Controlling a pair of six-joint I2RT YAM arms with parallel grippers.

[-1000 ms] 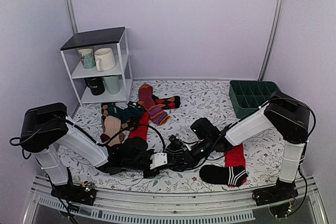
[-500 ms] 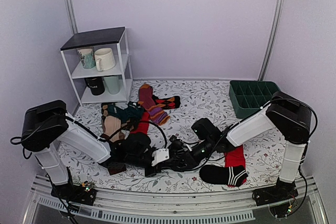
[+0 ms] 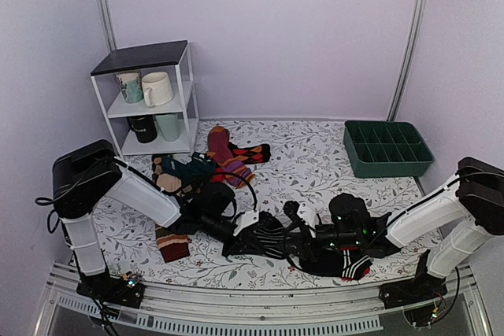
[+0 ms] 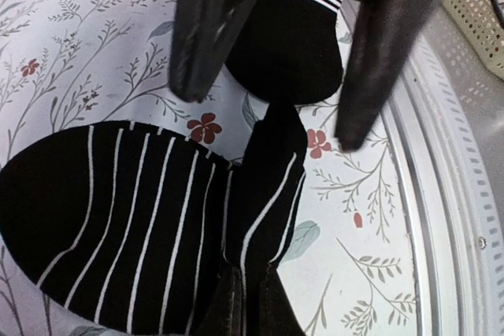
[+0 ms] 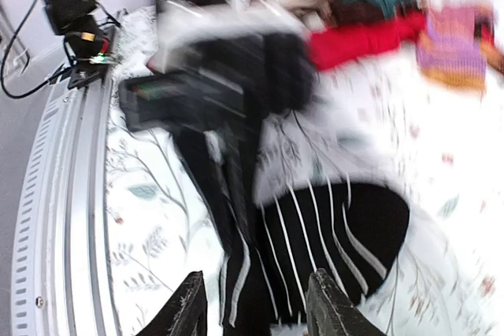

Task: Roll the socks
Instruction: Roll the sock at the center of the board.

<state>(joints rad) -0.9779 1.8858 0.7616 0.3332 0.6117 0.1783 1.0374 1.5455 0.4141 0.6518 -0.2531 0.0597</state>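
- Near the front edge of the surface [image 3: 307, 167], between the two arms, the striped sock [image 4: 118, 218] lies mostly flat. Its broad part is spread out, and one end is gathered into a narrow raised fold.
- Whether a second matching sock lies under it cannot be told.
- The left gripper [image 4: 246, 314] has its fingers pressed together on that fold, pinching the knit low in its own wrist view.
- The right gripper [image 5: 256, 308] has its fingers spread to either side of the fold's far end and grips nothing. Its wrist view is blurred.
- Just beside the fold's tip lies a black sock with a striped cuff [image 4: 291, 53]. Touching or not, I cannot tell.
- By my reading, the roll is only at its start: one end is caught and the rest is unrolled.
- The next move likely calls for the right fingers to close on the fold as the left lets go of it.
- The neighbouring black sock should stay out of the roll.
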